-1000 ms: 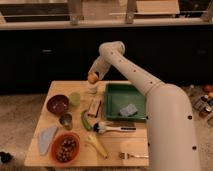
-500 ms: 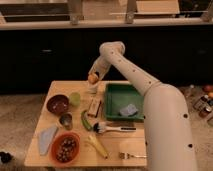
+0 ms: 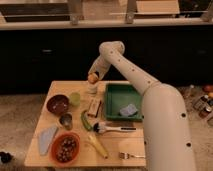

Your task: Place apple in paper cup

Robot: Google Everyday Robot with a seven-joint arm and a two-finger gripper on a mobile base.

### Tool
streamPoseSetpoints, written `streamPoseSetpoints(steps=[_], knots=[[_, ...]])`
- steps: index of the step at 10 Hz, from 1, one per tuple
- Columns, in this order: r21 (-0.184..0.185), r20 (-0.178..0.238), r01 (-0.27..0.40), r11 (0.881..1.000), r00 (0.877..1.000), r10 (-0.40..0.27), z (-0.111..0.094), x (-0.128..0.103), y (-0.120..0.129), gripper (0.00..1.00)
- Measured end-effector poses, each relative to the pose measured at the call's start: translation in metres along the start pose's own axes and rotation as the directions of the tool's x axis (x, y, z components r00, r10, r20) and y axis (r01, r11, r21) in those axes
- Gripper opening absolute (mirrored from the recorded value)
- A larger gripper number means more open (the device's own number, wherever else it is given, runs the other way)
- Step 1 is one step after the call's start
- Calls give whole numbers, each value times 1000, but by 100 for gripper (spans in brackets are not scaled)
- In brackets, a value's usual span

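Presently the end effector (image 3: 93,76) hangs over the far middle of the counter (image 3: 135,146), closed around the apple (image 3: 92,78), which sits directly above the paper cup (image 3: 92,88), touching or nearly touching its rim. That alignment suggests the fruit is held there so it can drop straight into the opening; release looks like the remaining step. One white cup stands under the apple, one pale green cup (image 3: 74,98) just to its left, and one grey metal cup (image 3: 66,120) nearer the front. Two bowls are visible: a dark bowl (image 3: 58,104) and an orange bowl (image 3: 65,148). One green tray (image 3: 114,95), one banana (image 3: 98,145) and one fork (image 3: 131,156) are also in view.
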Motion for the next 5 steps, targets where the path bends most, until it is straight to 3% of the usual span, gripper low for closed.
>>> streamPoseSetpoints(steps=[5], knots=[[13,6,16,1000,1000,-16,-4,2,-2,80]])
